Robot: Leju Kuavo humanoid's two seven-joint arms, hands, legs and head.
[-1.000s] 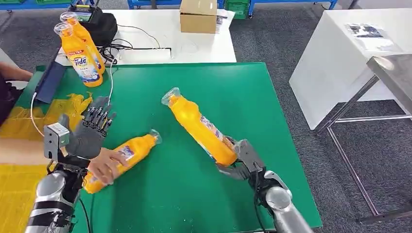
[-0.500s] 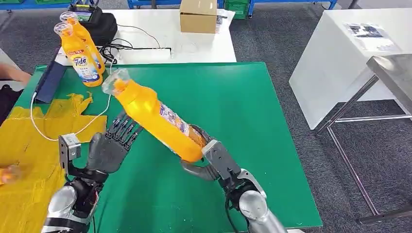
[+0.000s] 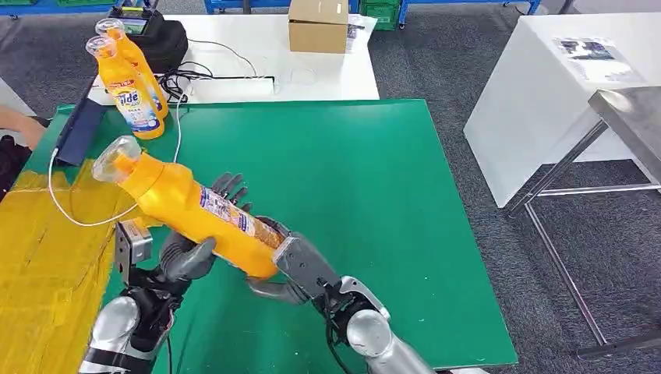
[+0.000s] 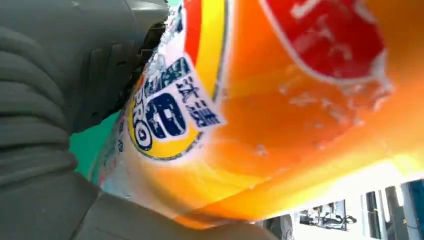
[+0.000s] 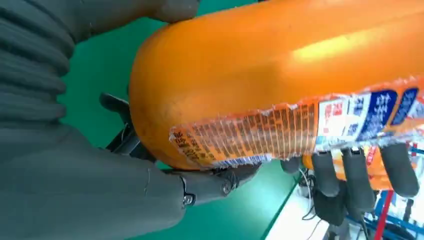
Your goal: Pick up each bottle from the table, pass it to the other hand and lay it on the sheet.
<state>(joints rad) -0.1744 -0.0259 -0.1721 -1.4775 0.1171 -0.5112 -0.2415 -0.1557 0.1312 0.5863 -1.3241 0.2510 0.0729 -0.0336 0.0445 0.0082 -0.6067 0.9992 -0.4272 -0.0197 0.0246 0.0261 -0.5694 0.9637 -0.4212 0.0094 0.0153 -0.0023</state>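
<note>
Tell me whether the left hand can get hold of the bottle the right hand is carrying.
Probably yes: the left hand is already open at the bottle, next to the right hand.

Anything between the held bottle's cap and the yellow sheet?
Nothing solid. In the head view the held bottle has its cap hanging above the yellow sheet, near a white cable.

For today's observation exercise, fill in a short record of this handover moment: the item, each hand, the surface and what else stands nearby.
Item: orange plastic detergent bottle, tilted, clear cap toward the yellow sheet
Right hand: grips the bottle's base
Left hand: open at the bottle's middle
Surface: green table mat
Nearby: two upright orange bottles at the mat's far left corner
</note>
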